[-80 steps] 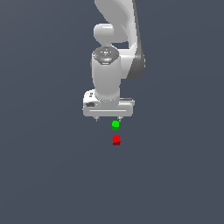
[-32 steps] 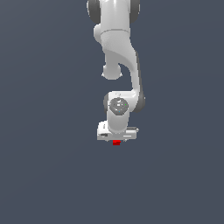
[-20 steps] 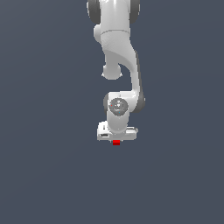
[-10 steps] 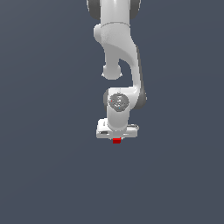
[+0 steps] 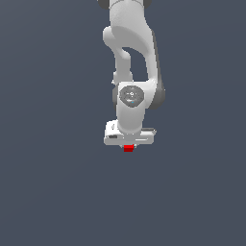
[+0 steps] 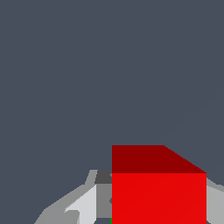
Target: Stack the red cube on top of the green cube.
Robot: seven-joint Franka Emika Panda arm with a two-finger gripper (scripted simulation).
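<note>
The red cube point(image 5: 128, 148) sits right under the white gripper point(image 5: 129, 144), near the middle of the exterior view, with only its lower part peeking out below the gripper's wide body. In the wrist view the red cube point(image 6: 158, 192) fills the lower part of the picture, showing a bright front face and a darker top face. The grey fingers point(image 6: 94, 199) flank it, one pressed against each side, so the gripper is clamped on the red cube.

The green cube point(image 6: 110, 221) shows only as a very thin green sliver at the bottom edge of the wrist view, right against the red cube's lower corner. In the exterior view it is hidden by the gripper and arm, so whether the red cube rests on it or hangs just above it cannot be told.

The arm point(image 5: 132, 72) comes down from the top of the exterior view, a bulky white column with a grey round joint just above the gripper; the wrist points straight down. The gripper's body spreads a little to the exterior view's left and right of the cube.

All around lies a plain dark grey-blue floor point(image 5: 53, 182), uniform on the near and far sides.
</note>
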